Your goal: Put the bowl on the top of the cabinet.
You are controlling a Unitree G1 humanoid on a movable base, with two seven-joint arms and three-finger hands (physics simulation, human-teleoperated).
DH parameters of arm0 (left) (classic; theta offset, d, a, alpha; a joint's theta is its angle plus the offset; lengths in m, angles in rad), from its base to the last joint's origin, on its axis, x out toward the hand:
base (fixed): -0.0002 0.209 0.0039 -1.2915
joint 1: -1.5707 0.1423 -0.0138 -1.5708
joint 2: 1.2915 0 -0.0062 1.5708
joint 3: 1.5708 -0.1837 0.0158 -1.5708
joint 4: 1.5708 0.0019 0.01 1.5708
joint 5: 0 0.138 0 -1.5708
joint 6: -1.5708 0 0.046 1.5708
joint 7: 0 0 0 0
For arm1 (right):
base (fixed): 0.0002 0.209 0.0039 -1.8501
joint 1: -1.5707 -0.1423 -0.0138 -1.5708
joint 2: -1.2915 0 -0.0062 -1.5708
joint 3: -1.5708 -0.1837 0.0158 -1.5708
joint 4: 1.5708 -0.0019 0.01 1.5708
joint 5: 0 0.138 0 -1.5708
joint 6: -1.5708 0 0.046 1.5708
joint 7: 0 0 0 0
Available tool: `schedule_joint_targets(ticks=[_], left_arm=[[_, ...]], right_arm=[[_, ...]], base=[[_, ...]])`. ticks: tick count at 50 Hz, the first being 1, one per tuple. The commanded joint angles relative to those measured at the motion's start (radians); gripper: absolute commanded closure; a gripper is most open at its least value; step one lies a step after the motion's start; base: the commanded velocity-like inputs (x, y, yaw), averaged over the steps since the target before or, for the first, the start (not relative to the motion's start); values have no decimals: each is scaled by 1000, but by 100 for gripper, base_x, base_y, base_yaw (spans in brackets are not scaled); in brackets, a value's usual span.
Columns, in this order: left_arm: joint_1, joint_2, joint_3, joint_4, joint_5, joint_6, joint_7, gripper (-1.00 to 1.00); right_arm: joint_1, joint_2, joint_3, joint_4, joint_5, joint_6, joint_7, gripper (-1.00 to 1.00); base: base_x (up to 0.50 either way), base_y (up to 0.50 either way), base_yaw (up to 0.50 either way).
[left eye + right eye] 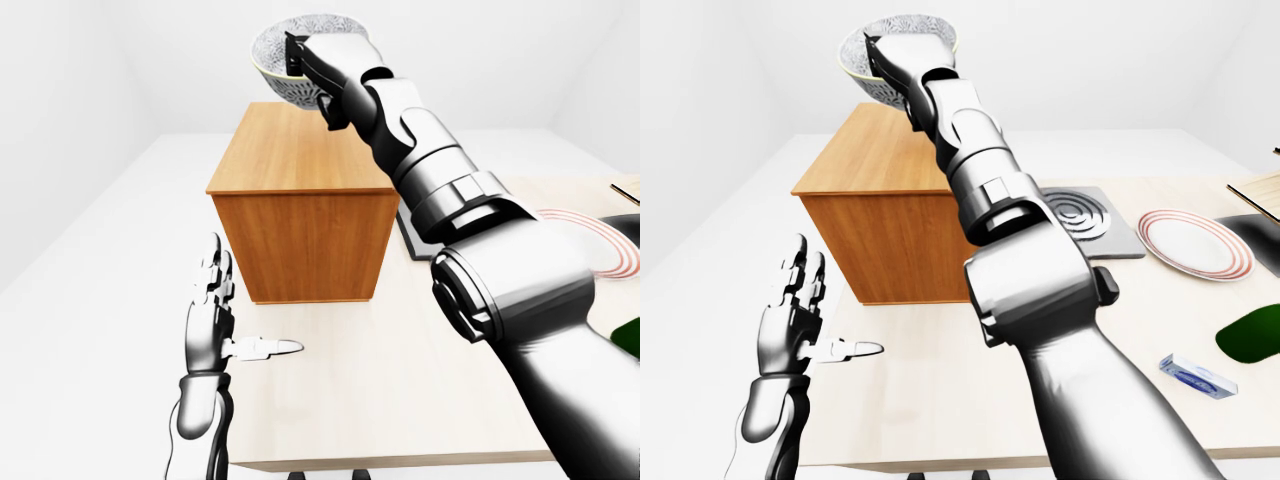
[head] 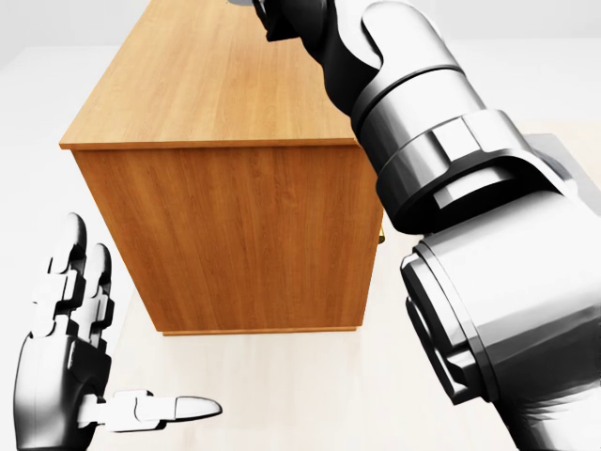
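1. above the cabinet (image 1: 300,165), your right hand (image 1: 312,72) holds the bowl (image 1: 290,62) by its rim, fingers closed on it, well clear of the wooden top.
2. your left hand (image 1: 212,320) hangs spread wide and empty over the desk (image 1: 400,400), beside the cabinet's near side.
3. let go from this height and the bowl will likely bounce or roll off; lower it first.
4. a rim-only grip could let it tip as the arm descends.

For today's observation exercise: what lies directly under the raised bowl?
Under the bowl, gripped by the right hand, is the cabinet and its bare wooden top. The arm hides part of that top.
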Motion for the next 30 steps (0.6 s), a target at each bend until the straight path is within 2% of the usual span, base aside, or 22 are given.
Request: schedule_joint_targets(ticks=[1, 30], left_arm=[[-7, 0, 6, 1, -3, 0, 1, -100], [4, 0, -3, -2, 1, 0, -6, -100]], right_arm=[[48, 26, 3, -17, -40, 0, -35, 100], [129, 32, 11, -13, -61, 0, -54, 100]], base=[[0, 0, 0], [0, 0, 0]])
